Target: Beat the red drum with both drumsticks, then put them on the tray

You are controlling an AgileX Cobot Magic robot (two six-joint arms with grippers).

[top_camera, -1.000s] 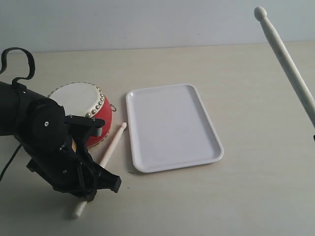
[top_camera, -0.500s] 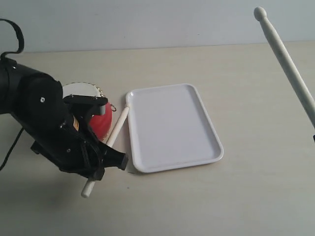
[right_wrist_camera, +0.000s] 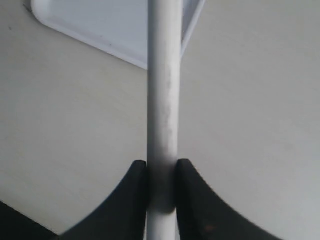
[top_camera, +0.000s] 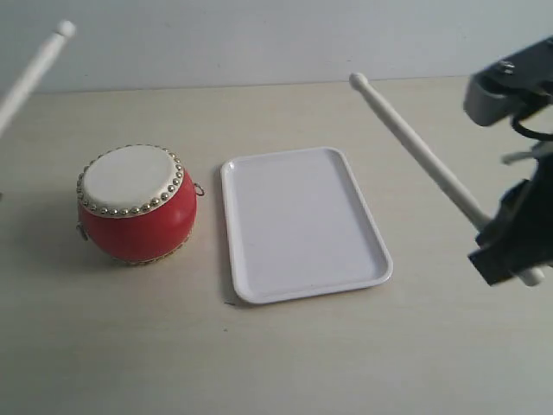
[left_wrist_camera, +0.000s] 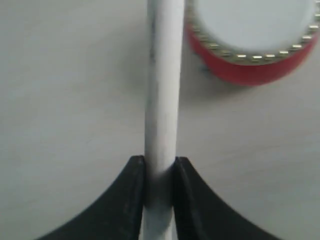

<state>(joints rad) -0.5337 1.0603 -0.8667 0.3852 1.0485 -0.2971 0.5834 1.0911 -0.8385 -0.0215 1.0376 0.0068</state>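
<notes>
The red drum (top_camera: 134, 203) stands upright left of the tray (top_camera: 302, 223), which holds nothing. My left gripper (left_wrist_camera: 160, 172) is shut on one drumstick (left_wrist_camera: 162, 90), with the drum (left_wrist_camera: 255, 45) below and beside the stick. In the exterior view only that stick's tip end (top_camera: 39, 69) slants in at the top left; the left gripper itself is out of that view. My right gripper (top_camera: 501, 246) is shut on the other drumstick (top_camera: 415, 147), which slants up and left over the tray's right side. The right wrist view shows the jaws (right_wrist_camera: 161, 175) clamping the stick (right_wrist_camera: 162, 100) above a tray corner (right_wrist_camera: 110, 25).
The pale table (top_camera: 285, 354) runs back to a light wall (top_camera: 259, 39). Grey and black parts of the right arm (top_camera: 518, 104) fill the right edge of the exterior view. A small brass ring handle (top_camera: 200, 189) hangs on the drum's tray side.
The left arm lifted its stick from beside the drum and drew off the left edge. The right arm came into view, its stick swinging down and left toward the tray.
</notes>
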